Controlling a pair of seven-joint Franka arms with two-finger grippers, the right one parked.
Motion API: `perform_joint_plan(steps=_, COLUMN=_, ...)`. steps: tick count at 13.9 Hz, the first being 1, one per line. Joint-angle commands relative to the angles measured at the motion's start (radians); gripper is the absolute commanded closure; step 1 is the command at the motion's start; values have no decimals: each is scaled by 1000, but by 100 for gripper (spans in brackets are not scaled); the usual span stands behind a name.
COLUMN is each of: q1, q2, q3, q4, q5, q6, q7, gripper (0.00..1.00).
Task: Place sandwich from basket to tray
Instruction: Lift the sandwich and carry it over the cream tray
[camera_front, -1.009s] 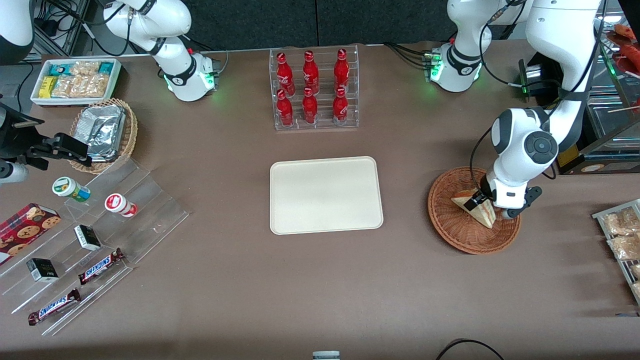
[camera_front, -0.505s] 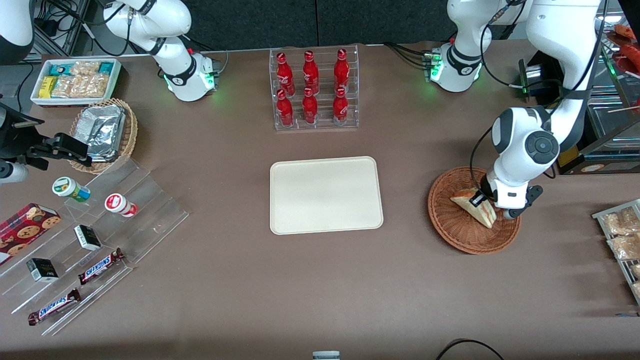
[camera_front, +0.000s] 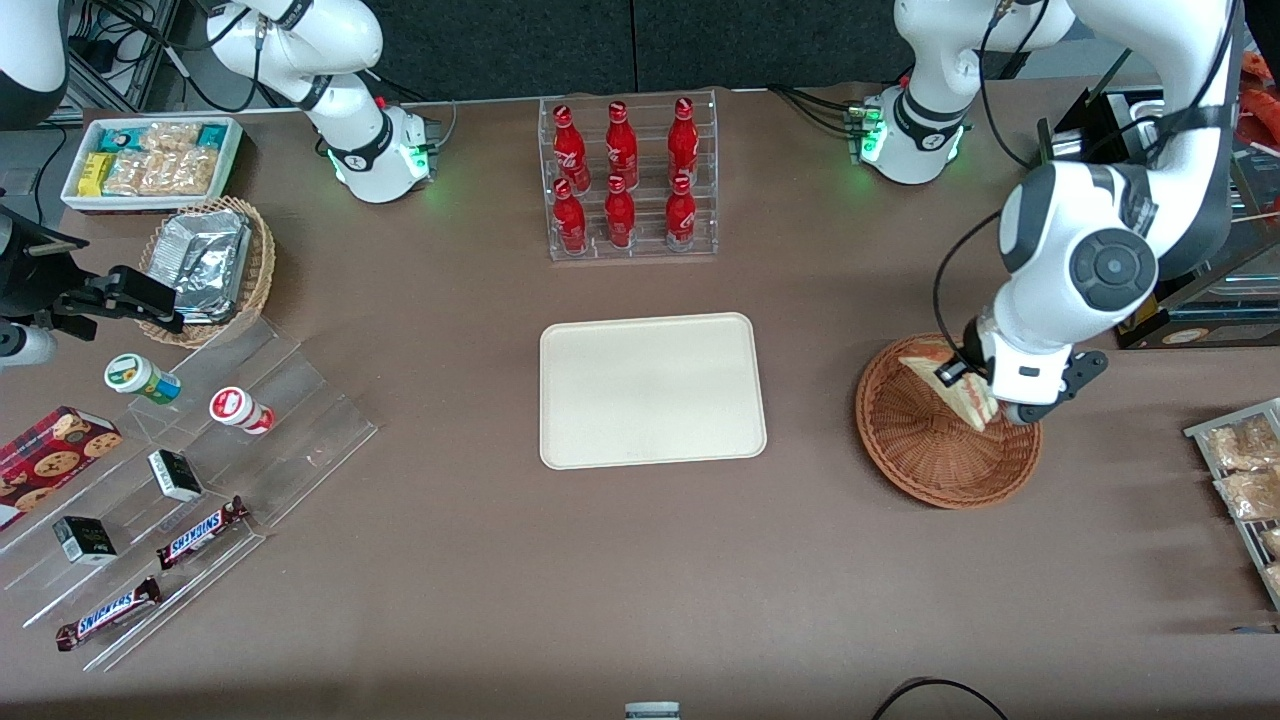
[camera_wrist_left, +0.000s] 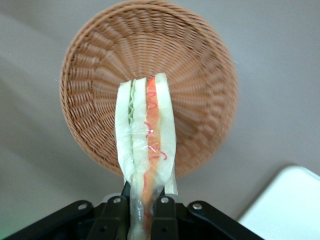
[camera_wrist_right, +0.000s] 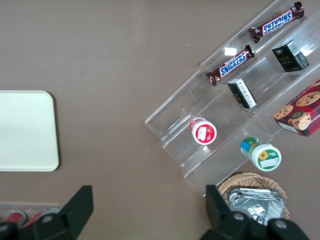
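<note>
The sandwich (camera_front: 962, 390), a clear-wrapped wedge of pale bread with red and green filling (camera_wrist_left: 145, 135), hangs in the air above the reddish-brown wicker basket (camera_front: 925, 450). My left gripper (camera_front: 968, 385) is shut on its wrapped end, the fingers (camera_wrist_left: 116, 212) pressing it from both sides. The basket (camera_wrist_left: 95, 65) lies below the sandwich with nothing else in it. The cream tray (camera_front: 652, 390) sits flat in the middle of the table, toward the parked arm from the basket, and a corner of it (camera_wrist_left: 285, 205) shows in the left wrist view.
A clear rack of red bottles (camera_front: 625, 180) stands farther from the front camera than the tray. A wire rack of snack bags (camera_front: 1245, 480) lies at the working arm's end of the table. Clear stepped shelves with snacks (camera_front: 190, 480) and a foil-packet basket (camera_front: 205, 265) lie toward the parked arm's end.
My gripper has risen, lifting the sandwich off the basket's floor; one second ago the wedge still lay in the basket.
</note>
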Motion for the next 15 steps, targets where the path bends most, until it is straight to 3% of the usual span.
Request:
perform_joint_plan(steps=1, q1=-118, q2=54, q3=6, q4=120, q5=10, q6=-85, q7=-14, gripper=83)
perform_joint_plan(steps=7, q1=-370, q2=246, q3=7, q4=313, q5=-5, q6=-82, q7=-31, gripper=82)
perform_joint_plan(steps=11, q1=-472, q2=365, q3=6, q4=416, q5=-50, q6=-76, q7=-30, gripper=82)
perform_joint_plan(steps=15, q1=-534, q2=427, q3=4, q4=416, q5=-50, q6=28, q7=-23, gripper=82)
